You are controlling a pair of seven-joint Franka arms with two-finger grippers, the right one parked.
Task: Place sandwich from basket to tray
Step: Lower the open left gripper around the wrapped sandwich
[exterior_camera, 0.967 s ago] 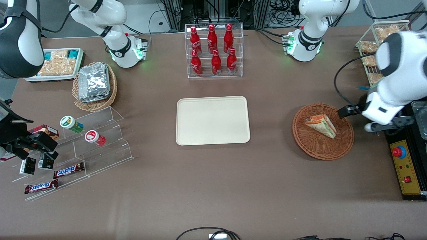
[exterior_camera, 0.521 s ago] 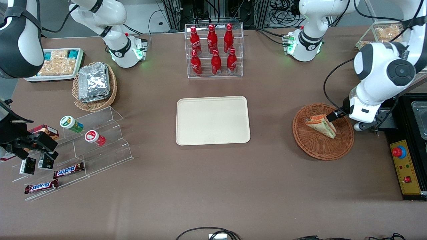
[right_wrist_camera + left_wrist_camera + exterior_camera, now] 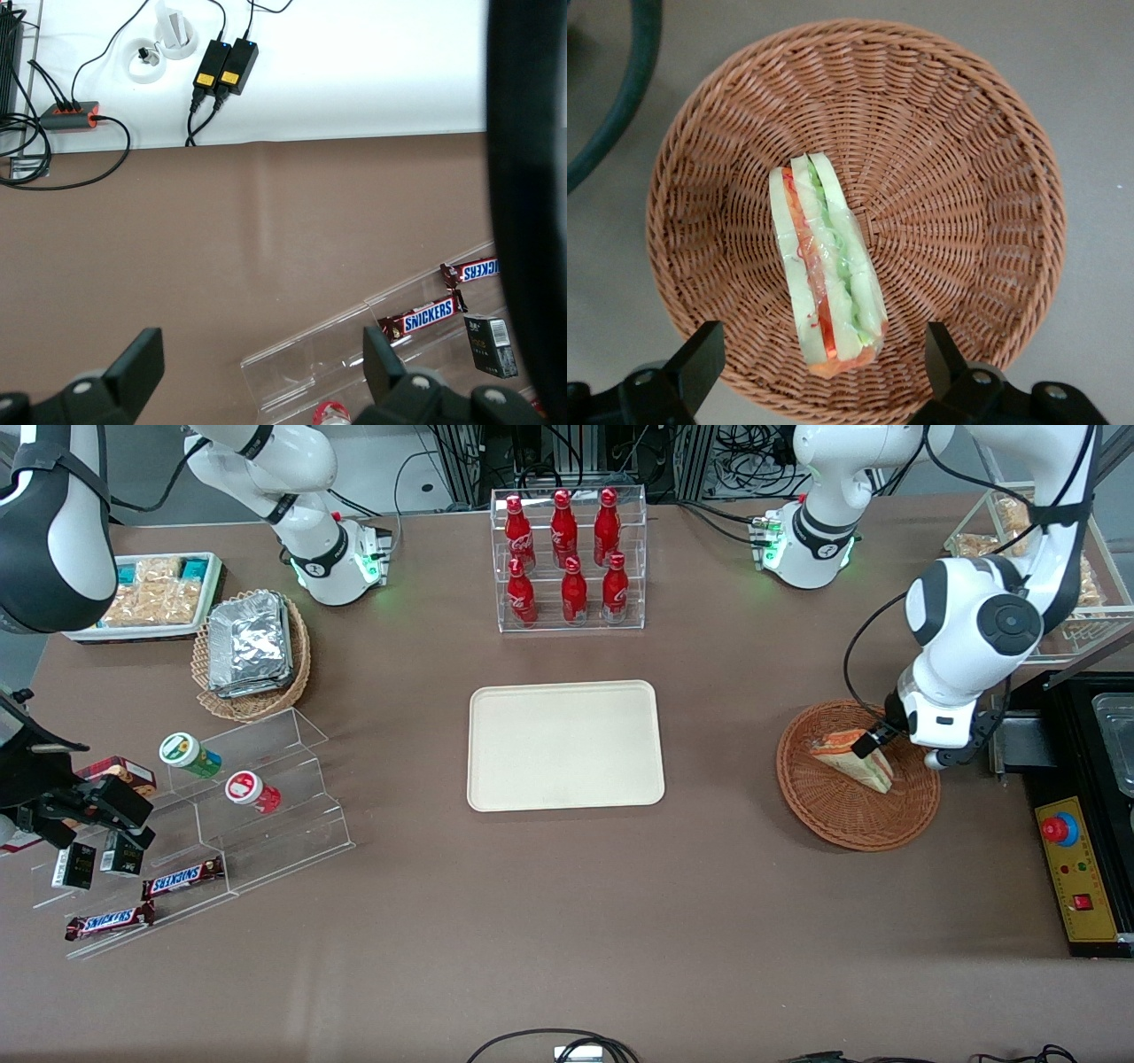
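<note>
The sandwich (image 3: 852, 759), a wrapped white-bread wedge with orange-red and green filling, lies in the round reddish-brown wicker basket (image 3: 842, 828) toward the working arm's end of the table. My left gripper (image 3: 875, 746) hangs well above the basket, over the sandwich's thick end. In the left wrist view the gripper (image 3: 819, 345) is open, its black fingers (image 3: 700, 350) spread wide on either side of the sandwich (image 3: 824, 266) without touching it; the basket (image 3: 966, 177) fills that view. The cream-beige tray (image 3: 565, 779) lies bare at the table's middle.
A clear rack of red bottles (image 3: 570, 558) stands farther from the camera than the tray. A black control box with a red button (image 3: 1076, 868) and a wire snack rack (image 3: 1063, 584) flank the basket. A tan basket of foil packs (image 3: 252, 646) and a stepped acrylic stand (image 3: 221, 815) sit toward the parked arm's end.
My left arm has swung in from the table's end over the basket. The gripper now stands above the sandwich. The sandwich has not moved.
</note>
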